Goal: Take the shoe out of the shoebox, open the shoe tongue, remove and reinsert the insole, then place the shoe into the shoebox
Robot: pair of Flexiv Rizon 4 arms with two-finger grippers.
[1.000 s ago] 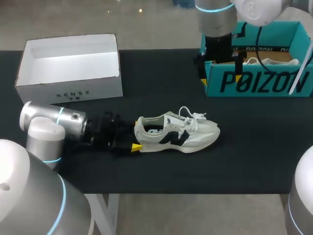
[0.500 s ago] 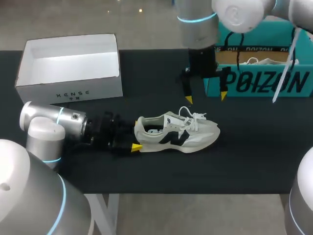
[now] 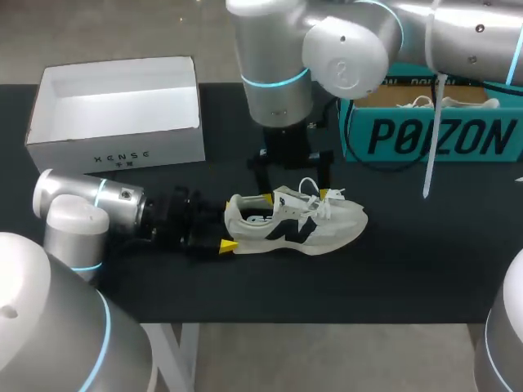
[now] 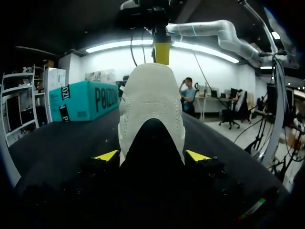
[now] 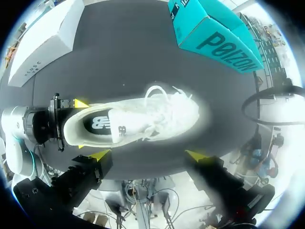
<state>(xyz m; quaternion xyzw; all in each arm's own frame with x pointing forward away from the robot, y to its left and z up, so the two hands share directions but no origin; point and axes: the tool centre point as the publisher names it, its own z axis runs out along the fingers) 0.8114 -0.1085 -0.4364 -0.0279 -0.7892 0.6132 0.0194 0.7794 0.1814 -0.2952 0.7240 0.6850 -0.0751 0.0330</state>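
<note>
My wide-open right gripper (image 3: 297,194) has swung from the one-o'clock shoebox (image 3: 433,135) to over the shoe (image 3: 327,227), its heel clamped by my left gripper (image 4: 152,155); tongue likely next.

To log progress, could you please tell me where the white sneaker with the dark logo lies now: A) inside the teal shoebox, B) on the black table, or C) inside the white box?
B: the sneaker lies on the black table, its heel held in the left gripper.
</note>
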